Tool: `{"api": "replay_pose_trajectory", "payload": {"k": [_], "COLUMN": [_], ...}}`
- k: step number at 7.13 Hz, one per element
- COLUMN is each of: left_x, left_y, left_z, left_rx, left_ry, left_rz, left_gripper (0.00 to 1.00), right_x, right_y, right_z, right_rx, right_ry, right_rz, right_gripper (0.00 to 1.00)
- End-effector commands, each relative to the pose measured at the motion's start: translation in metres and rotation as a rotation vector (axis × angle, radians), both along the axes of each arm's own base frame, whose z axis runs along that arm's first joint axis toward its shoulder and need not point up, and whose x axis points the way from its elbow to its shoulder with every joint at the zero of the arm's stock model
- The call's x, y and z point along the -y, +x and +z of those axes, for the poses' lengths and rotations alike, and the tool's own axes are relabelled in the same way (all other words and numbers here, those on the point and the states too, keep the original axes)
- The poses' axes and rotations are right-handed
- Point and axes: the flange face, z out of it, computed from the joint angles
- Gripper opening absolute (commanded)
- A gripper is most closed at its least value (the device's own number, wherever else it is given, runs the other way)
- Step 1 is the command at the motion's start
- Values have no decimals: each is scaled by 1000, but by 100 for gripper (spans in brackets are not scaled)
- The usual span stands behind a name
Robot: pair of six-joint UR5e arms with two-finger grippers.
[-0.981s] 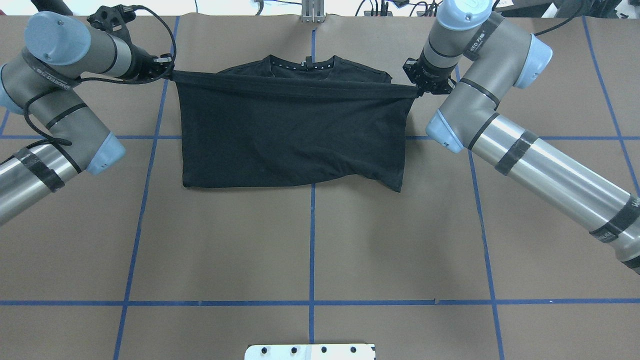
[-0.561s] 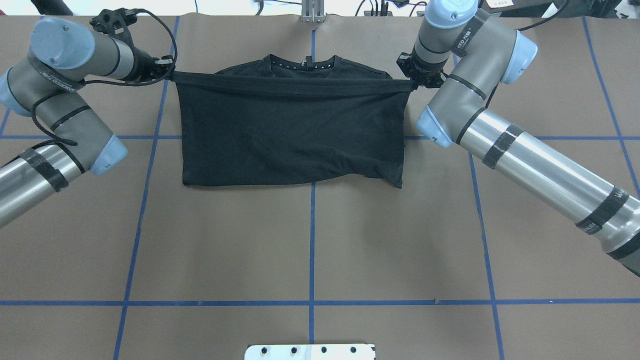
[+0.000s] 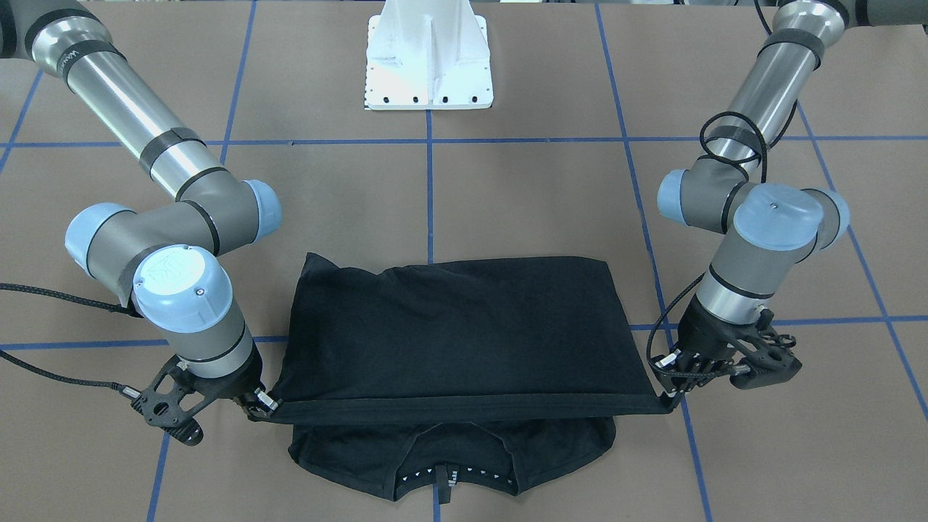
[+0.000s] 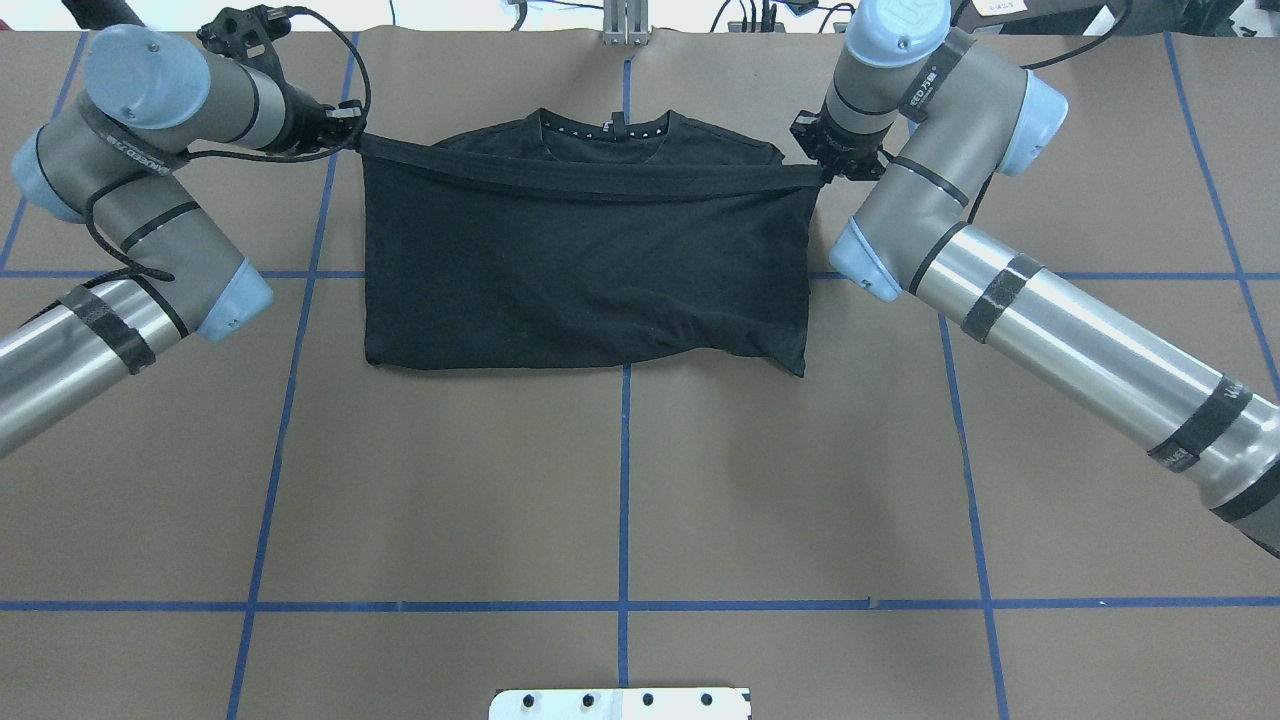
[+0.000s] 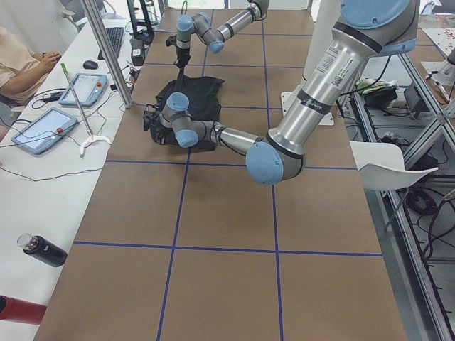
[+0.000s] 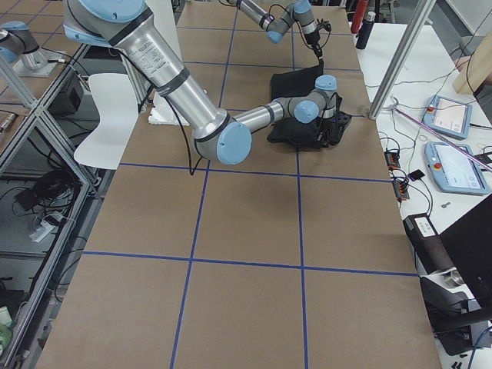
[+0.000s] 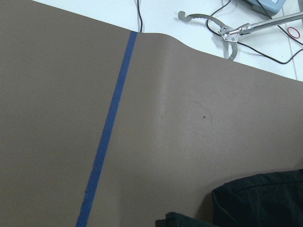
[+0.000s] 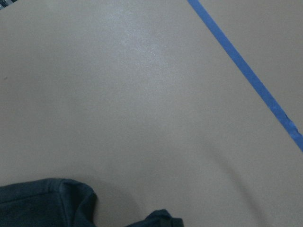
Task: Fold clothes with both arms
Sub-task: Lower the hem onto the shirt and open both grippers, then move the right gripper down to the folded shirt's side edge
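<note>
The black T-shirt (image 4: 585,270) lies at the far middle of the table, its lower half folded up over itself; it also shows in the front view (image 3: 457,333). The collar (image 4: 605,128) pokes out past the lifted hem, and the graphic is hidden. My left gripper (image 4: 350,135) is shut on the hem's left corner, also seen in the front view (image 3: 670,395). My right gripper (image 4: 822,172) is shut on the hem's right corner, in the front view (image 3: 264,409). The hem is stretched taut between them, just short of the collar.
The table (image 4: 620,480) is brown paper with blue tape lines. The white pedestal base (image 3: 429,58) stands at the robot's side. A side bench holds tablets (image 5: 43,131), a reaching tool (image 5: 89,138) and bottles (image 5: 43,250). A person (image 5: 21,60) sits beyond.
Both grippers have carried the stretched hem a little farther toward the collar. The right arm has swung inward and the left has shifted right and away. The fold edge near me stays put.
</note>
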Motion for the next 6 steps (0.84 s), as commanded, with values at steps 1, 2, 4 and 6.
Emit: {"api": "replay_pose_trajectory", "payload": {"k": [1, 2, 4, 6], "left_x": [1, 3, 7, 7], "left_y": [1, -4, -15, -19], "left_z": [3, 0, -10, -6], "left_rx": [4, 1, -11, -6], "left_ry": [-3, 1, 17, 17], "left_rz": [1, -5, -18, -21], "left_gripper": [50, 51, 51, 51], "right_x": [0, -4, -79, -163], "right_y": [1, 7, 13, 20], "right_z": [-10, -18, -40, -30], "right_rx": [30, 60, 214, 326], "right_ry": [17, 12, -71, -88], "right_rz": [17, 51, 175, 185], "right_gripper": [72, 89, 90, 93]}}
